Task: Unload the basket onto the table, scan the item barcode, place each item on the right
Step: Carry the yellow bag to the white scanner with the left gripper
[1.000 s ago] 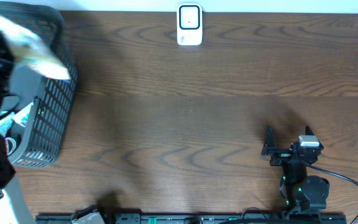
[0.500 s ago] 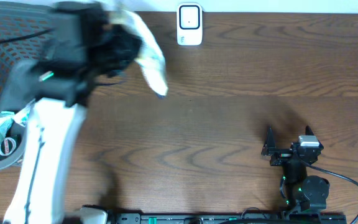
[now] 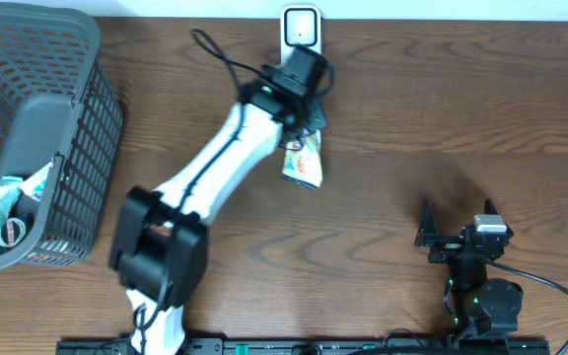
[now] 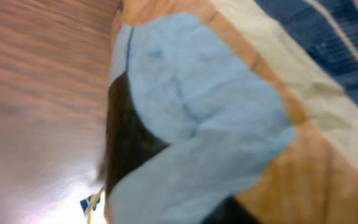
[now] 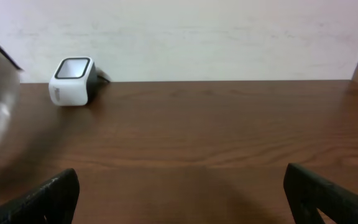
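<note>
Since a second ago, when the left arm was over the dark grey plastic mesh basket (image 3: 92, 168) at the bench's left edge, it has swung across and now reaches toward the far edge, where the white box-shaped barcode scanner (image 3: 301, 39) stands. The left gripper (image 3: 300, 130) sits just in front of the scanner, its jaws pressed together on the top of the crinkled foil snack packet in orange, pale blue and cream (image 3: 304, 166). The packet trails from the gripper on the near side, over the brown wood-grain bench (image 3: 481, 108), and in the left wrist view it fills about the right two-thirds of the picture (image 4: 229, 112). We judge the carry done and the presenting step in hand. The packet is near the scanner but not yet before its window, and we cannot tell which face bears the barcode, so a turn or lift may yet be needed

Room is generous: the bench right of the scanner is bare to the far right corner. The right gripper (image 3: 459, 225) rests near the front edge, well apart, its jaws spread wide and holding nothing. The scanner stands close to the far edge, so we would keep any contact gentle
</note>
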Tool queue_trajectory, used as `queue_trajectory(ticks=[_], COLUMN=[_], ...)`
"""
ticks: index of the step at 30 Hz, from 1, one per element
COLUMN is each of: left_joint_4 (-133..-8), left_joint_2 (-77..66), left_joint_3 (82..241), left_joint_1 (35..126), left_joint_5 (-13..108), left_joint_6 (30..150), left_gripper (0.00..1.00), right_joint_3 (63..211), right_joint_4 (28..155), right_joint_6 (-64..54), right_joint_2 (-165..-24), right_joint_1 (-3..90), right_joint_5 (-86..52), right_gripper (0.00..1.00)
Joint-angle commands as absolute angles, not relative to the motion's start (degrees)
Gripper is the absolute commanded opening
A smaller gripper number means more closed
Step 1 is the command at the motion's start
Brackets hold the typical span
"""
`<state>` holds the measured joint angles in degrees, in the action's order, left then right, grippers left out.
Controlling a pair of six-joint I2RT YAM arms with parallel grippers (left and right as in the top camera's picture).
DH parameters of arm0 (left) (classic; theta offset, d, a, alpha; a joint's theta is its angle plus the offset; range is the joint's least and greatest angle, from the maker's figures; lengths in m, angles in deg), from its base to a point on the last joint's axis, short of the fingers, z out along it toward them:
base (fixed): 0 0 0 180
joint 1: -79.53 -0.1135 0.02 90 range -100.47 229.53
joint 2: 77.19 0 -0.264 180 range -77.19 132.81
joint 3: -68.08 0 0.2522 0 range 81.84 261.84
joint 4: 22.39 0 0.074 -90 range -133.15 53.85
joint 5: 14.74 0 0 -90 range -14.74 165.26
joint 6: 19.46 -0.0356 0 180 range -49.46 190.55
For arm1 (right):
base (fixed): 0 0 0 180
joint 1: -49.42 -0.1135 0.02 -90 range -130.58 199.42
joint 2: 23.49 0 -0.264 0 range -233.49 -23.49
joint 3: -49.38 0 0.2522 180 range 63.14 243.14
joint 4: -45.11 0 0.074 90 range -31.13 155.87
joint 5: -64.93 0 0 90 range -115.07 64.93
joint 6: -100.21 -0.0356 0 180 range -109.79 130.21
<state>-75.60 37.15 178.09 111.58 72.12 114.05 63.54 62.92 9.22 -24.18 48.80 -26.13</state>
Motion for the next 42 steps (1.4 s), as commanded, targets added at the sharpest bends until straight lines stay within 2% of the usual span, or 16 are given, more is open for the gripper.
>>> queue_trajectory(ticks=[1,2,3,4,5,6,8,14,18,23,29,30,34,42], left_joint_4=[-72.4,-70.5,-68.9,-67.2,-65.9,-65.1,-64.5,-68.3,-76.8,-86.2,-86.6,-86.5,-86.5,-83.3], left_joint_2=[38.1,38.2,38.2,38.1,37.8,37.4,36.1,27.6,23.4,25.1,32.1,33.0,37.0,41.6], left_joint_3=[178.5,178.5,178.5,178.5,178.7,179.0,179.9,181.2,181.2,179.7,178.0,178.0,178.0,178.0], left_joint_1=[112.6,112.7,112.7,112.7,112.7,112.6,112.2,109.6,108.0,109.0,113.4,114.0,116.5,118.9], left_joint_5=[74.5,74.5,74.5,74.5,74.5,74.5,74.5,74.5,74.5,70.2,65.7,65.2,65.2,65.2], left_joint_6=[114.1,113.6,112.8,111.3,109.6,107.6,102.6,97.4,94.2,92.3,85.8,85.7,85.8,87.8], left_gripper=[0.13,0.17,0.26,0.43,0.66,0.77,0.85,0.85,0.73,0.73,0.74,0.72,0.53,0.49], right_joint_3=[63.5,63.5,63.5,63.5,63.5,63.5,63.5,63.5,63.5,63.5,63.5,63.5,63.5,63.5], right_joint_4=[63.1,63.1,63.1,63.1,63.1,63.1,63.1,63.1,63.1,63.1,63.1,63.1,63.1,63.1], right_joint_6=[9.6,9.6,9.6,9.6,9.6,9.6,9.6,9.6,9.6,9.6,9.6,9.6,9.6,9.6], right_joint_2=[-23.9,-23.9,-23.9,-23.9,-23.9,-23.9,-23.9,-23.9,-23.9,-23.9,-23.9,-23.9,-23.9,-23.9], right_joint_1=[49.3,49.3,49.3,49.3,49.3,49.3,49.3,49.3,49.3,49.3,49.3,49.3,49.3,49.3], right_joint_5=[-26.0,-26.0,-26.0,-26.0,-26.0,-26.0,-26.0,-26.0,-26.0,-26.0,-26.0,-26.0,-26.0,-26.0], right_gripper=[0.99,0.99,0.99,0.99,0.99,0.99,0.99,0.99,0.99,0.99,0.99,0.99,0.99,0.99])
